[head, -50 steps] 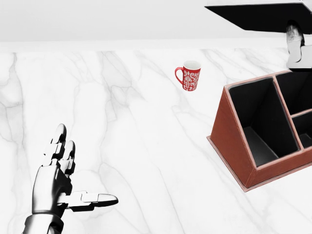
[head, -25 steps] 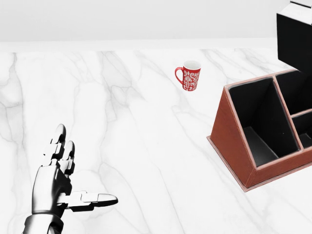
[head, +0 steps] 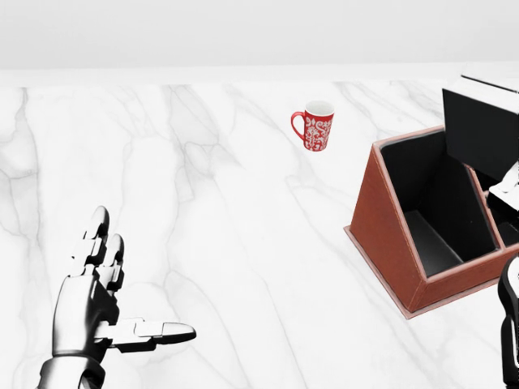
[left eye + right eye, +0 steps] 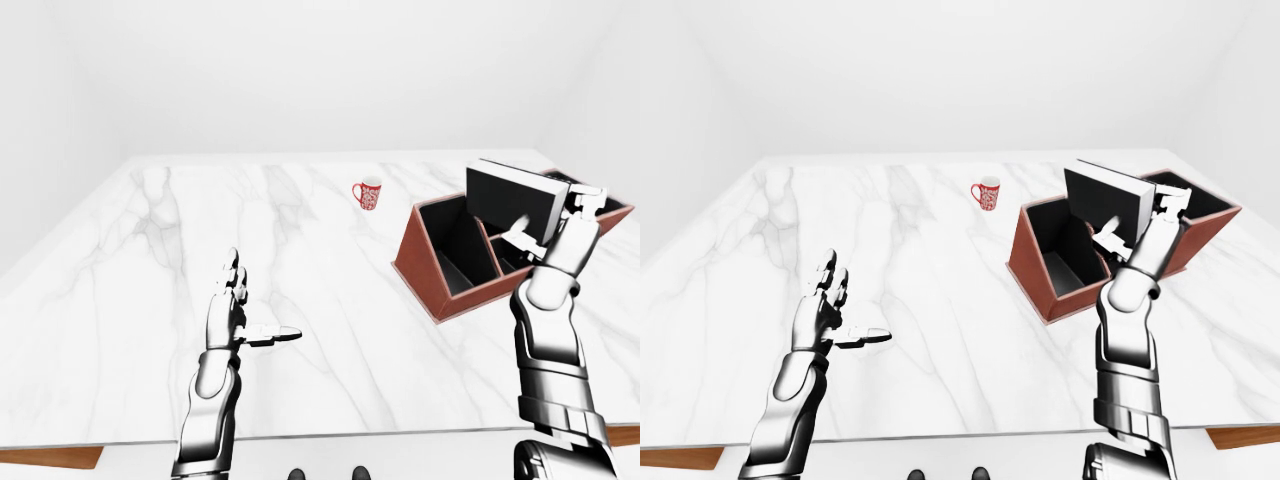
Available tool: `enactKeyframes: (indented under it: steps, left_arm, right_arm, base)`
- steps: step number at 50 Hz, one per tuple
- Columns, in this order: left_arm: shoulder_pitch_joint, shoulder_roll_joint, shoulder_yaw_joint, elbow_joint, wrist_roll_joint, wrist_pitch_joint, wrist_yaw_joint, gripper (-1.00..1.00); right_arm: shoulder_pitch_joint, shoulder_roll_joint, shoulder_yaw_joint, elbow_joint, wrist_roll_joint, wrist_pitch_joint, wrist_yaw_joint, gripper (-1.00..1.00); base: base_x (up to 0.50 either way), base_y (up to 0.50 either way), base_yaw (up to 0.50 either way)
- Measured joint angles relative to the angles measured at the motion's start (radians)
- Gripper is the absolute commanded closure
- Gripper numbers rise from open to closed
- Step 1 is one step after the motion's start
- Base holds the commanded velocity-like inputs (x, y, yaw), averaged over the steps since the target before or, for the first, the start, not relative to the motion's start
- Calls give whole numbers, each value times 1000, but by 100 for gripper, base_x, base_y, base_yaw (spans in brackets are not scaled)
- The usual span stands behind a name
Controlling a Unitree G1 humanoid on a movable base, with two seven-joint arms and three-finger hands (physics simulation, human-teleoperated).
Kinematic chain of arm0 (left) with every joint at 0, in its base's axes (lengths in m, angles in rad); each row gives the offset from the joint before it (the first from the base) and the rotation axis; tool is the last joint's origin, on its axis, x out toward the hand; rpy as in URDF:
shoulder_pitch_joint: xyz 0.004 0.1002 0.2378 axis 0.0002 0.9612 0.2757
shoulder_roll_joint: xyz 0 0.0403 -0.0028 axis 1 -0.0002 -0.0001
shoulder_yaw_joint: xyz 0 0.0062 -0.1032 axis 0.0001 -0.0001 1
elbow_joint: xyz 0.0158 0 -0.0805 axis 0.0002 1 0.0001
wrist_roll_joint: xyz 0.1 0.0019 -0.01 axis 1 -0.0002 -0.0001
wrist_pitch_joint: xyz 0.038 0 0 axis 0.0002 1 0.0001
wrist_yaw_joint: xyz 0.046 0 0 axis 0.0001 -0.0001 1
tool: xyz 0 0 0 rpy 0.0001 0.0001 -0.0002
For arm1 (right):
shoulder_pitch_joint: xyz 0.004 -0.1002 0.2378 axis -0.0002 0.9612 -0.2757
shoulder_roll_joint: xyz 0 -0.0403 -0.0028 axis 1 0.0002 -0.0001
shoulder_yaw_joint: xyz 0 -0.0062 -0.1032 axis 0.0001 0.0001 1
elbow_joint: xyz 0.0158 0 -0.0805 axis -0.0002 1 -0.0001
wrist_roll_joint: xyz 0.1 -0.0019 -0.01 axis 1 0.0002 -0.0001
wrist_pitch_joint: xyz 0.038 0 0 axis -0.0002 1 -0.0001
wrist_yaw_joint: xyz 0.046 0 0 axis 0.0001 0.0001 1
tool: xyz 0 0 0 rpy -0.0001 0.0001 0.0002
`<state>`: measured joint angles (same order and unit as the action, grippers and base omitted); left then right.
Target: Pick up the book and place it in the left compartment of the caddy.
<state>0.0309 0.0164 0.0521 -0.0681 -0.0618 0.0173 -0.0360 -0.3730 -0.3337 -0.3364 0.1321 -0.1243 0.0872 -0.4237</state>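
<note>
Because the book (image 4: 511,200) was already up in my right hand (image 4: 556,226), everything turned on how it sat over the caddy (image 4: 420,262). I had the fingers closed on the book's right edge, thumb across its dark cover, so it hung clear of the tabletop (image 4: 330,330) above the caddy's upper-right part, standing on edge with the cover facing me and its long axis running roughly left to right, tilted down toward the right. In the head view its lower edge overlapped the divider between the left compartment (image 3: 430,211) and the smaller cells on the right; I could not tell how high above the rim it was.

The left compartment was a long slot running from the caddy's near rim toward the far edge of the tabletop. As I judged it, the book lay just up and to the right of that slot and crosswise to it, so I needed to carry it a little left and turn it to line up with the slot before lowering.

My left hand (image 4: 232,312) was well apart, fingers spread and empty, over the near-left area of the tabletop. A red mug (image 3: 315,125) stood toward the far edge, clear of the path.
</note>
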Motion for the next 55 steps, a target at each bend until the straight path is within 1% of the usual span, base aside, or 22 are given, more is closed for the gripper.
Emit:
enactKeyframes:
  steps: [25,55]
  left_arm:
    - [1,0,1,-2,-2,1,0,-100]
    - [4,-1,1,-12,-4,7,2,-100]
  right_arm:
    - [-12,-4,34,189,-57,0,-38,100]
    - [-59,-28,71,331,-155,0,-41,100]
  base:
    - [0,0,0]
    - [0,0,0]
